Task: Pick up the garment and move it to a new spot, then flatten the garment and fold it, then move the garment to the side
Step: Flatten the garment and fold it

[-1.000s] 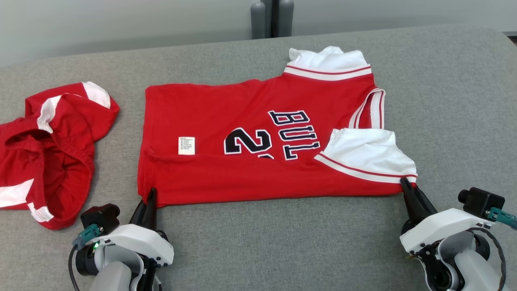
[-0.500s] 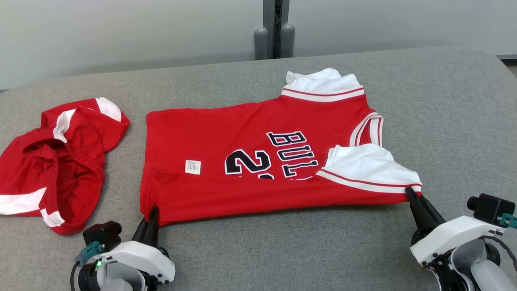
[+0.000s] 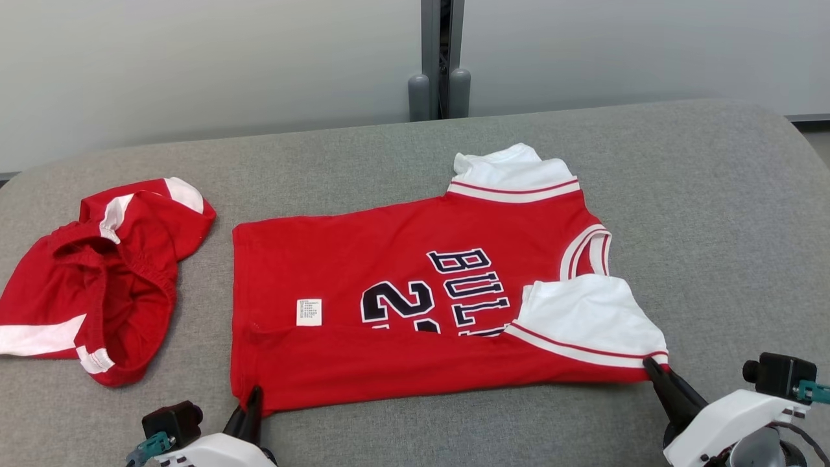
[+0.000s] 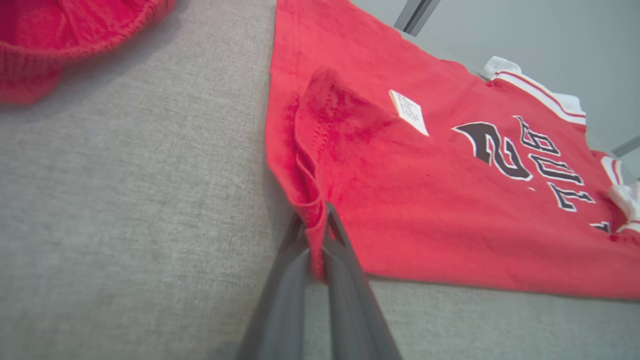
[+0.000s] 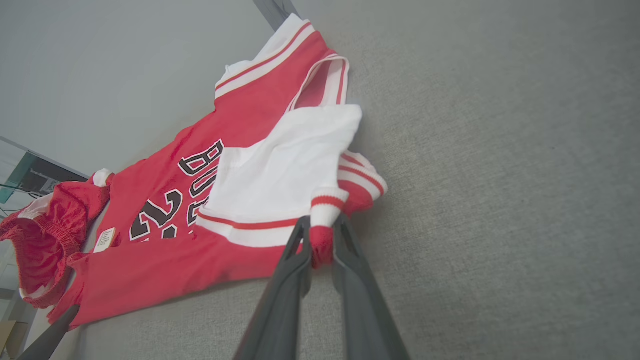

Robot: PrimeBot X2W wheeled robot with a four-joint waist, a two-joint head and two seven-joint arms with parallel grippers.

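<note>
We pinch the jersey [image 3: 402, 292] by its near corners with left gripper [image 3: 253, 395] and right gripper [image 3: 652, 366]; it's flat mid-table [image 3: 454, 428], first long fold seemingly in, more folding and side move remaining.

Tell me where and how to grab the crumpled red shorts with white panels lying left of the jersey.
Grip the gathered elastic waistband of the crumpled red cloth shorts, on its curve nearest the red basketball jersey. It stands as a thick ridge around the open waist, so a pinch across it should hold. Come from above on that side, over the bare grey padded surface.
</note>
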